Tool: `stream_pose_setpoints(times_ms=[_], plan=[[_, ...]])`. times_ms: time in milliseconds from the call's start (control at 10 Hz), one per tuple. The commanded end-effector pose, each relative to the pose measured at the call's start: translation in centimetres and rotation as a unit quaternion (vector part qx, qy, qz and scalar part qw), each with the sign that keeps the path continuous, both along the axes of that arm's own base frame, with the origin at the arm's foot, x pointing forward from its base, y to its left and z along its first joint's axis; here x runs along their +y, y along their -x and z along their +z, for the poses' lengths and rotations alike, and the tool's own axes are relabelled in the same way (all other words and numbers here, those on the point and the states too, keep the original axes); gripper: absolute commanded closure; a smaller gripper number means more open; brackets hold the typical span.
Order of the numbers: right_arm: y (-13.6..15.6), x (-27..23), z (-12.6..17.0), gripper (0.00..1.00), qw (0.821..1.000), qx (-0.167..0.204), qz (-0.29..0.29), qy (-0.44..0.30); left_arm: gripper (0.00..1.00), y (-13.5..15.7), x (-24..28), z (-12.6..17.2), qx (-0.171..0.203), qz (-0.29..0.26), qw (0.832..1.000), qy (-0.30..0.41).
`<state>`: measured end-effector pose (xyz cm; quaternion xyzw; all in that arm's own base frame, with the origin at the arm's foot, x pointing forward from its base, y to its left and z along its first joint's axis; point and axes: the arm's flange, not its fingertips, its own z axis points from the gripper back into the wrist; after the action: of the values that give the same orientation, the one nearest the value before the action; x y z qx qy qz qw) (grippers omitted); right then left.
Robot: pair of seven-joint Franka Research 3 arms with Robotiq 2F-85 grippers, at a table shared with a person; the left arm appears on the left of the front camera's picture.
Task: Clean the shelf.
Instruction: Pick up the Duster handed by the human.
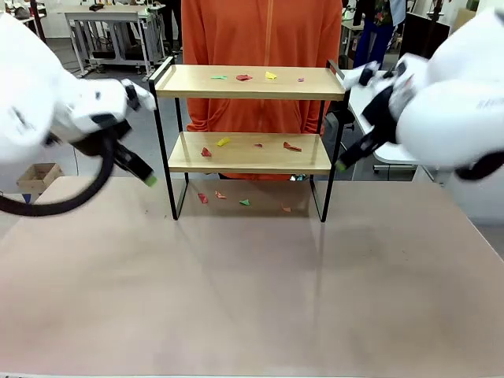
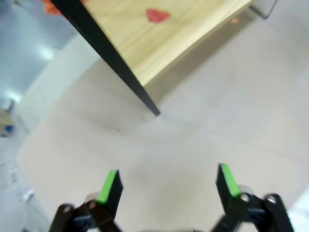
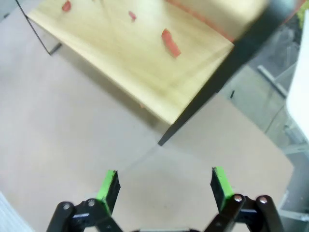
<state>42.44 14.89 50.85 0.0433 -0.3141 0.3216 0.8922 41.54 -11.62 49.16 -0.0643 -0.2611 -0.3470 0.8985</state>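
Observation:
The shelf (image 1: 248,161) stands at the table's far middle: two light wooden boards in a thin black frame. Small coloured paper scraps (image 1: 244,77) lie on the top board, on the lower board (image 1: 293,146), and on the table under it (image 1: 203,198). My left gripper (image 1: 144,175) hovers open just left of the shelf's left legs. My right gripper (image 1: 343,163) hangs open beside its right legs. In the left wrist view the open gripper (image 2: 168,182) faces the black leg (image 2: 111,60) and a red scrap (image 2: 157,15). The right wrist view has the open gripper (image 3: 164,183) below the lower board's corner (image 3: 145,72) and a red scrap (image 3: 170,42).
A person in an orange top (image 1: 264,35) stands right behind the shelf. The tan table (image 1: 252,291) stretches bare in front of it. White tables and other gear sit farther back on both sides.

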Motion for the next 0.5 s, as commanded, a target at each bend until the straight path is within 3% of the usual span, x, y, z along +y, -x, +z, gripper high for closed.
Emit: stream_pose_setpoints(times_ms=[0,200,400], plan=[[-1.4,-4.7,2.2,0.00,0.998,0.003,0.062,-0.030,0.00,-1.7,4.6,3.1,0.029,-0.085,0.996,0.015],[-3.0,-10.0,2.3,0.00,0.985,-0.011,0.165,-0.041,0.00,-4.0,9.7,3.5,0.010,-0.181,0.982,0.058],[-5.5,-16.3,0.1,0.00,0.973,-0.039,0.219,-0.069,0.00,-5.9,14.6,2.1,-0.047,-0.273,0.954,0.115]])
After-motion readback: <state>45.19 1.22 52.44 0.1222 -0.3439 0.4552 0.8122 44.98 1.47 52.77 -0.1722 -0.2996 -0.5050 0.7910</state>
